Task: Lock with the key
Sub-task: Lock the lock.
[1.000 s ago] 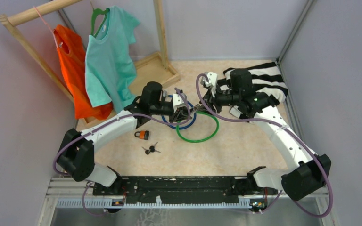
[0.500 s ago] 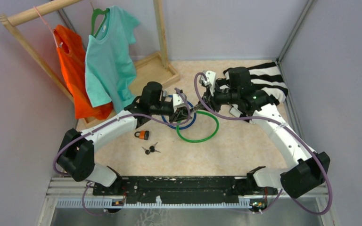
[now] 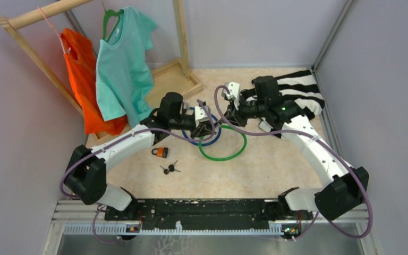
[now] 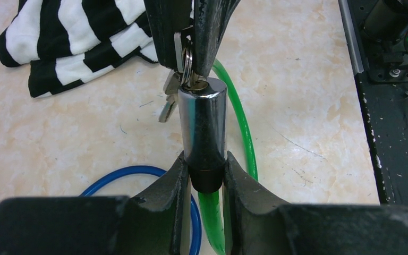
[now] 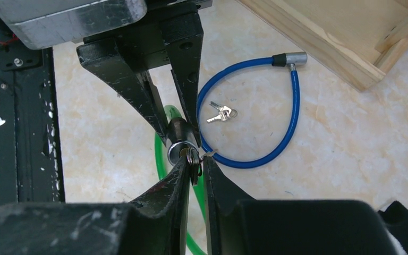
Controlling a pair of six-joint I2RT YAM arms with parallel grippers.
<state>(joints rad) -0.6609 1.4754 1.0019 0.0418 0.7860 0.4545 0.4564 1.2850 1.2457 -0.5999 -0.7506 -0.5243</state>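
My left gripper [image 4: 206,175] is shut on the black end of the silver lock cylinder [image 4: 204,122] of the green cable lock [image 4: 241,127] and holds it above the table. A key [image 4: 183,53] sits in the cylinder's end. A spare key [image 4: 169,103] dangles from its ring. My right gripper [image 5: 195,164] is shut on that key, right against the cylinder [image 5: 178,138]. In the top view the left gripper [image 3: 211,126] and right gripper [image 3: 224,121] meet tip to tip over the green loop [image 3: 228,158].
A blue cable lock [image 3: 207,142] lies under the grippers, with its keys [image 5: 222,113] inside the loop. An orange padlock [image 3: 161,152] and black-headed keys [image 3: 170,169] lie nearer. A striped cloth [image 3: 297,90] is at back right. A clothes rack's wooden base [image 3: 175,74] is at back left.
The right wrist and forearm have shifted slightly left and the right gripper has closed on the key. The left arm and the lock cylinder have stayed put.
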